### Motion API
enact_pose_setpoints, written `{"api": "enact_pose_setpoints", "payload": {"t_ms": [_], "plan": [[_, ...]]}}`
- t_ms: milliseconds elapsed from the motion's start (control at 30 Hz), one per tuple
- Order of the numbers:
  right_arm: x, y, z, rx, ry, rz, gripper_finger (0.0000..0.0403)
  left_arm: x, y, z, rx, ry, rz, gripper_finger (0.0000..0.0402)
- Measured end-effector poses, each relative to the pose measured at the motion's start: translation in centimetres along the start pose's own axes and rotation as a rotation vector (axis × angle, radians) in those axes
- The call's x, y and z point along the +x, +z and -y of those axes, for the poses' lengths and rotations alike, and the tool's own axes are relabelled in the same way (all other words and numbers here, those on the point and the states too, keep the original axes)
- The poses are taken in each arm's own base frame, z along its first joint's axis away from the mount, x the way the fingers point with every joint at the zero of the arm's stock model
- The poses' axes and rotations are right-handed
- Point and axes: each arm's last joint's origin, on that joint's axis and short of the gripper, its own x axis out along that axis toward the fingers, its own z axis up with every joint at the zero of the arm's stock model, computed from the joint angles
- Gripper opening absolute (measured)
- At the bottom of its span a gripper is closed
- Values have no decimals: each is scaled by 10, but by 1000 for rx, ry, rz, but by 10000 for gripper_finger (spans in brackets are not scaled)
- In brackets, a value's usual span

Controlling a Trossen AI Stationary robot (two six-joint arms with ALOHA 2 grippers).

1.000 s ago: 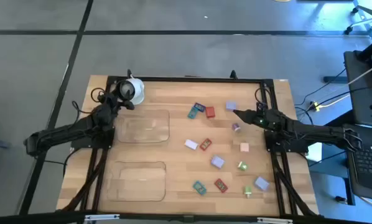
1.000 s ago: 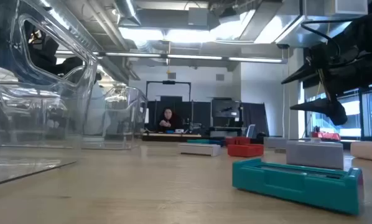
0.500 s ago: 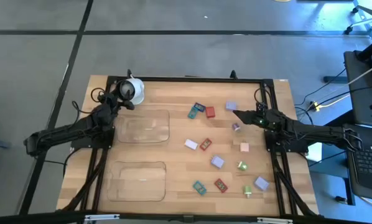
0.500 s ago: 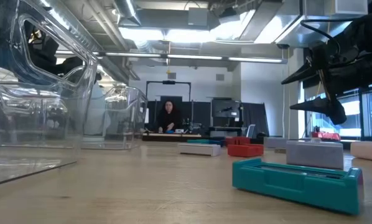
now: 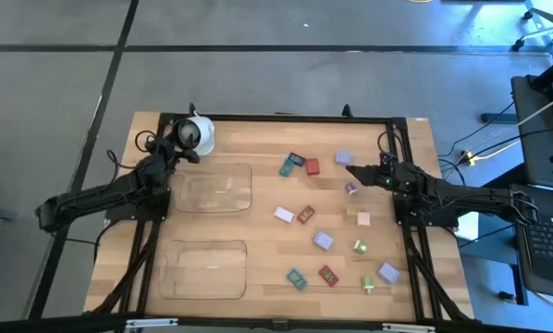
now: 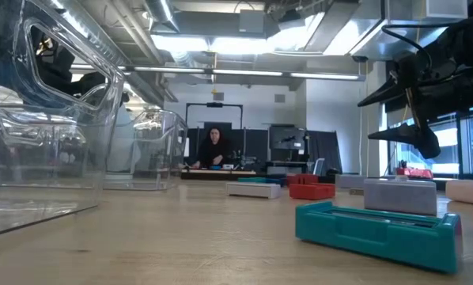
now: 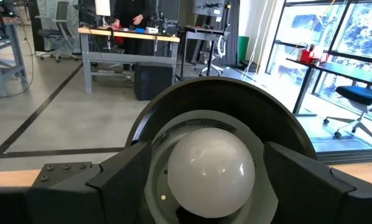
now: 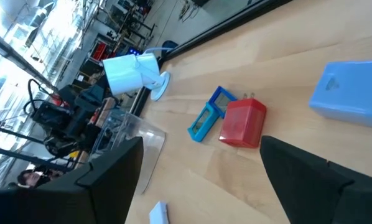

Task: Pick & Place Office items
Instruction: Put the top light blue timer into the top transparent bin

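Observation:
The office items, small blocks, lie scattered over the right half of the table. Among them are a red one (image 5: 312,166), a teal one (image 5: 286,168), a lavender one (image 5: 343,158), a white one (image 5: 284,215) and a pink one (image 5: 362,219). My right gripper (image 5: 353,170) hovers open above the table beside the lavender block. In its wrist view the red block (image 8: 243,123) lies ahead between the fingers of my right gripper (image 8: 198,180). My left gripper (image 5: 186,146) is open at the far left corner. Its fingers flank a white round cup-like object (image 7: 206,163). My left gripper has one finger on each side of the white round object (image 5: 201,136), coming at it level. I cannot tell whether the fingers touch it.
Two clear deep bins lie on the left half, one farther back (image 5: 212,188) and one near the front edge (image 5: 204,268). In the low view a teal block (image 6: 375,229) sits close by and a clear bin wall (image 6: 39,119) rises at the left. A person shows in the room beyond.

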Motion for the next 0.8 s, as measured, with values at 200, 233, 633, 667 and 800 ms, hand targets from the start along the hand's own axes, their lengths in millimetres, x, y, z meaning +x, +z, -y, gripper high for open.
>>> {"api": "enact_pose_setpoints", "payload": {"t_ms": [200,233,633,667,800], "plan": [[0,0,0,2,6,-10,327,0,0,0,0,0,0,306],[0,0,0,2,6,-10,327,0,0,0,0,0,0,306],[0,0,0,-4,7,-8,327,0,1,0,-86,0,6,306],[0,0,-1,-3,13,-3,327,0,2,0,-101,-3,11,306],[0,4,-8,6,83,37,327,-1,9,5,-171,-113,39,306]]}}
